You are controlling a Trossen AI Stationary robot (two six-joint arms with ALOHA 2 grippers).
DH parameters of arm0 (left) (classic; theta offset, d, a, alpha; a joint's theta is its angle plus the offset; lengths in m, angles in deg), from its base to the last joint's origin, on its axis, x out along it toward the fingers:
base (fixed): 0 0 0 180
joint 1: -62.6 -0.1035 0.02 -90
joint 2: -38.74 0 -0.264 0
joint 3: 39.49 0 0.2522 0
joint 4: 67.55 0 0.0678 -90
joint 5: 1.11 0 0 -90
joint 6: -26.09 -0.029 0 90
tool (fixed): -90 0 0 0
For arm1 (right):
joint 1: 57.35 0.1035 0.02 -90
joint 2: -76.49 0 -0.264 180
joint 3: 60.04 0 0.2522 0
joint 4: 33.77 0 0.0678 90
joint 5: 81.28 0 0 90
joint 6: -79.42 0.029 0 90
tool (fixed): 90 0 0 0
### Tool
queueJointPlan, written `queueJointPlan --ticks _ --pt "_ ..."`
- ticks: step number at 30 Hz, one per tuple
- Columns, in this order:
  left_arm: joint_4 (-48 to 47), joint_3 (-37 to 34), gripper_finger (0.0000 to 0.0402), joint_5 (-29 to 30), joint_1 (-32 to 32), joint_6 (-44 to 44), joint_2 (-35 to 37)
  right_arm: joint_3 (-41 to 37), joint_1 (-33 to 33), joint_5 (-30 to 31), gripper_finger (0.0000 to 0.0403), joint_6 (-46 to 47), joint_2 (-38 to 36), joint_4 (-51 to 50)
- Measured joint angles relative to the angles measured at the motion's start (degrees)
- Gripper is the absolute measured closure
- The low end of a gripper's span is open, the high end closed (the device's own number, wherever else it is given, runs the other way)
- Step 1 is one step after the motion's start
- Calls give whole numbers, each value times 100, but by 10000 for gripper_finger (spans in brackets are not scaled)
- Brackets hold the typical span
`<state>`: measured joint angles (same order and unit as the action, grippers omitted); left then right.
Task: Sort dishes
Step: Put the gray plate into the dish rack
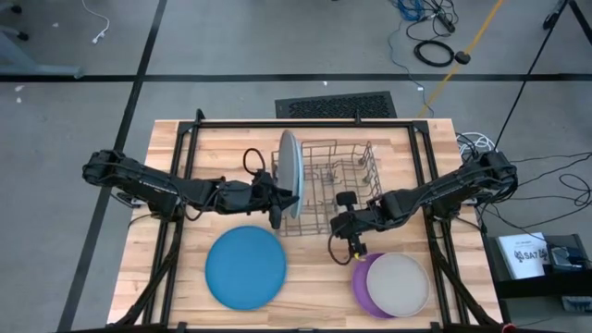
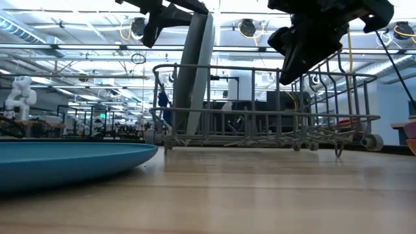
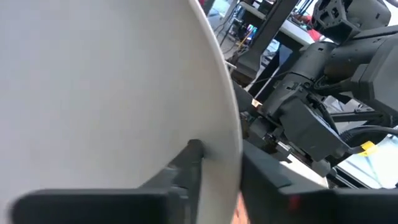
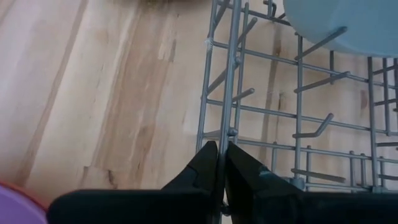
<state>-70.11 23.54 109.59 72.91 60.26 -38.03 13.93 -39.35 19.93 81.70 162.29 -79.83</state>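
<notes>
Left gripper (image 1: pixel 283 205): fingers pressed onto the rim of a pale grey plate beside the light blue one, one finger on each face; the left wrist view shows one dark finger (image 3: pixel 194 163) flat against the pale face, just inside the edge. It sits left of centre in the high view, at the left end of the dish rack (image 1: pixel 356 153).

Right gripper (image 1: pixel 351 242): fingers closed together around a single wire of the rack's near edge, seen in the right wrist view (image 4: pixel 219 163). It holds no dish. In the high view it sits at the rack's lower right corner.

Light blue plate: stands on edge, near upright, at the rack's left end, above centre-left of the high view. Whether it is fully seated in a slot cannot be told.

Darker blue plate (image 1: pixel 245 267): lies flat on the table (image 1: pixel 166 139), lower left of centre in the high view.

Purple plate (image 1: pixel 363 287): lies flat at lower right, with the beige-grey plate (image 1: pixel 398 283) stacked on it, offset to the right.

Handling, judged: plates look like thin, stiff plastic, so light and unlikely to break. Smooth faces probably slip in a pinch.

Where to grip, judged: take each plate at the rim, one finger per face. Flat-lying plates offer only a low edge, so one finger must get under it.

Risk, judged: an upright plate pivots easily about a rim pinch.
</notes>
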Motion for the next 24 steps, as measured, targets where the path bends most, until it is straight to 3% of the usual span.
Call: queueJointPlan --ticks 3,5,16,24 --pt "7 0 376 67 -3 -2 2 0 -2 16 390 32 0 -10" --pt "4 0 390 88 -4 -10 21 0 -2 16 389 72 0 -15" --pt "29 -11 388 351 144 -90 620 15 11 -65 347 -53 -15 95" --pt "44 -11 397 899 337 -188 856 17 7 -43 344 -20 -15 134"
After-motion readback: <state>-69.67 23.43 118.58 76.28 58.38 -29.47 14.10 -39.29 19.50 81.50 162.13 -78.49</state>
